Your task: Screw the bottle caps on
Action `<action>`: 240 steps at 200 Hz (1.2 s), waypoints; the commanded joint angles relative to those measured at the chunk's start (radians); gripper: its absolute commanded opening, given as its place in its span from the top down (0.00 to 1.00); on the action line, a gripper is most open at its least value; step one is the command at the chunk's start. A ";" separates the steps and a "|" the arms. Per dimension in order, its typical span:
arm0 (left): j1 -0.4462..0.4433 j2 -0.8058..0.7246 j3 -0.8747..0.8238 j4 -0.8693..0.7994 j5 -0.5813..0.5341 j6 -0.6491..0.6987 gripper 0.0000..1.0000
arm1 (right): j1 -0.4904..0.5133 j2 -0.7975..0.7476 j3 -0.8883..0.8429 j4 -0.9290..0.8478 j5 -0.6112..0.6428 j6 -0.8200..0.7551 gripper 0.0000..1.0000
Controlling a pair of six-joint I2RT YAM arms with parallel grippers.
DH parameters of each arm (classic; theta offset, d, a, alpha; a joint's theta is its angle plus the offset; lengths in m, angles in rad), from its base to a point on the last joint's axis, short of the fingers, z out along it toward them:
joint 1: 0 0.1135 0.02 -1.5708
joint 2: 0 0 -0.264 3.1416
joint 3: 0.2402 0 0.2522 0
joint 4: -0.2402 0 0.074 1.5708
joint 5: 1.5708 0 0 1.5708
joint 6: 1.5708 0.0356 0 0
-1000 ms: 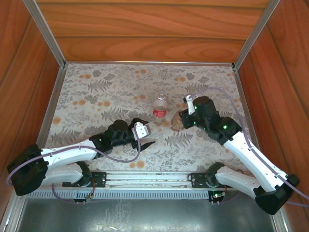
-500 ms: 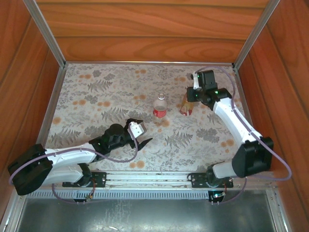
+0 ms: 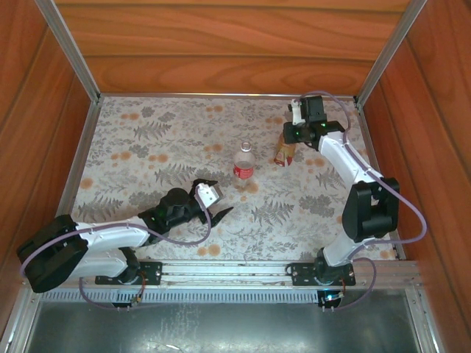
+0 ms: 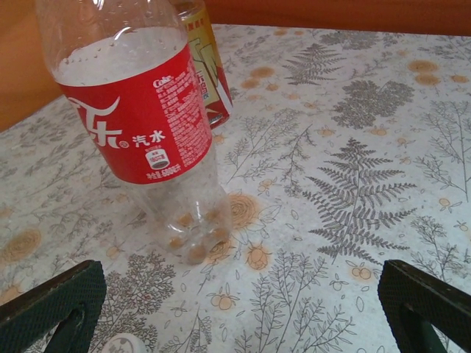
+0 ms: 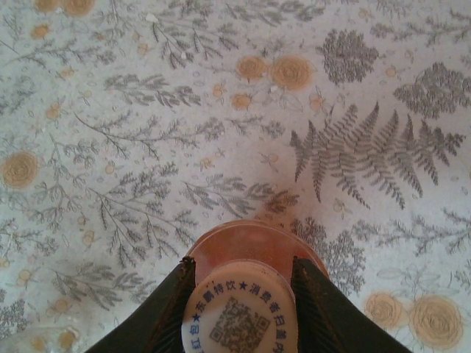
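The clear bottle [image 3: 243, 165] with the red label stands upright mid-table; in the left wrist view this bottle [image 4: 140, 110] is close ahead on the left. My left gripper [image 3: 215, 207] is open, low and just short of it, with nothing between its fingers [image 4: 51, 309]. A loose white bottle cap [image 4: 121, 344] lies on the cloth by the left finger. My right gripper [image 3: 291, 138] toward the back is shut on the other white bottle cap [image 5: 239, 312], which sits on top of the amber bottle [image 5: 254, 246]. That amber bottle [image 3: 284, 154] is below the gripper.
A floral cloth [image 3: 147, 147] covers the table, with wooden walls [image 3: 221, 51] at the back and sides and a metal rail [image 3: 221, 272] at the near edge. The amber bottle [image 4: 206, 59] shows behind the clear one in the left wrist view.
My right arm has carried the amber bottle from the table's middle toward the back. The left gripper has drawn back slightly to the left, still open.
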State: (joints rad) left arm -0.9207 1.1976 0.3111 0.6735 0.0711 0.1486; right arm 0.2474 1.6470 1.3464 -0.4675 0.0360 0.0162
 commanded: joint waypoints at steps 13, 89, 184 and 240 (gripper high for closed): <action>0.018 -0.004 -0.021 0.047 -0.009 -0.022 0.00 | -0.007 0.004 0.021 0.006 -0.010 -0.027 0.67; 0.081 0.036 -0.040 0.044 -0.070 -0.068 0.00 | -0.007 -0.165 -0.067 0.017 -0.037 -0.061 0.27; 0.108 0.164 0.052 0.062 0.031 -0.064 0.00 | 0.022 -0.648 -0.441 0.096 -0.292 -0.011 0.25; 0.106 0.288 0.179 0.122 0.089 -0.040 0.00 | 0.024 -0.768 -0.534 0.060 -0.265 0.014 0.24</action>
State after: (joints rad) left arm -0.8200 1.4345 0.4469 0.7368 0.1162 0.0978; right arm 0.2626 0.9127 0.8330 -0.3988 -0.2192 0.0097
